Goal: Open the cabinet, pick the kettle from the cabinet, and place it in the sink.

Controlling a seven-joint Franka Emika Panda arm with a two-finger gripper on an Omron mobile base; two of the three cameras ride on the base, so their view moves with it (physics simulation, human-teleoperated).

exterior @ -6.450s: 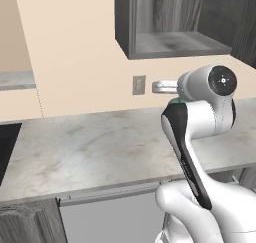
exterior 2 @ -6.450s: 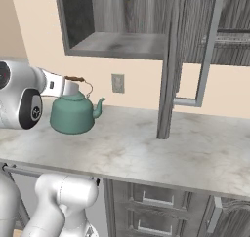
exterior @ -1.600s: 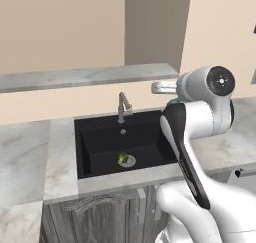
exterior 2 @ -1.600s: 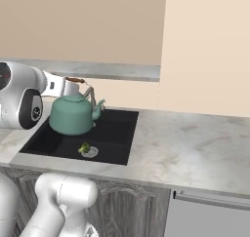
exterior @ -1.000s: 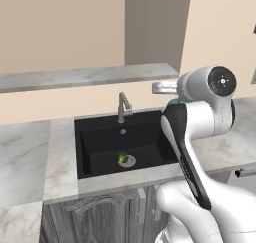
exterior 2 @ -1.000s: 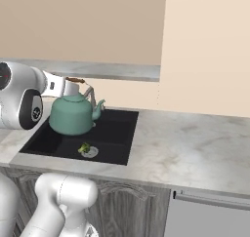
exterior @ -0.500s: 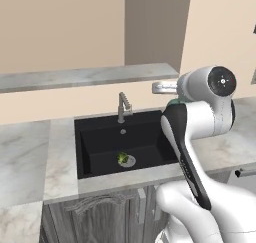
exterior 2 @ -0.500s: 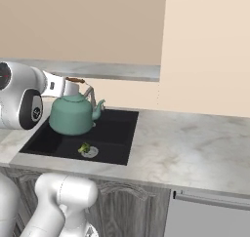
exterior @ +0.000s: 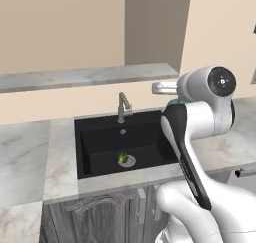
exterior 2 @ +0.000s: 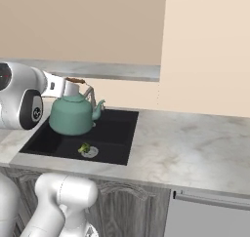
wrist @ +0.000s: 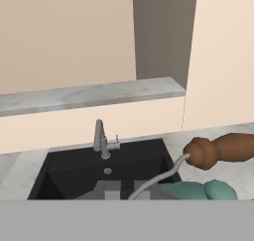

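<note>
The teal-green kettle (exterior 2: 73, 115) hangs in the air over the left part of the black sink (exterior 2: 114, 128). My gripper (exterior 2: 69, 83) is shut on the thin grey wire of its handle, beside the reddish-brown grip. In the hand view the kettle's teal body (wrist: 198, 189) sits at the lower right, with the sink (wrist: 74, 170) ahead and below. From the left base view the sink (exterior: 100, 139) lies left of my arm, and a sliver of the kettle (exterior: 173, 102) peeks out behind it. The cabinet is out of view.
A slim grey faucet (exterior: 122, 106) stands at the sink's back edge. A small green item (exterior 2: 85, 148) lies at the drain. A marble ledge (exterior: 85, 77) runs along the wall behind. Marble counter (exterior 2: 195, 143) extends right, above a grey appliance front (exterior 2: 210, 216).
Since the oldest frames the base has driven from the open cabinet to the sink, with the kettle held throughout. Over the last second and a half nothing has moved.
</note>
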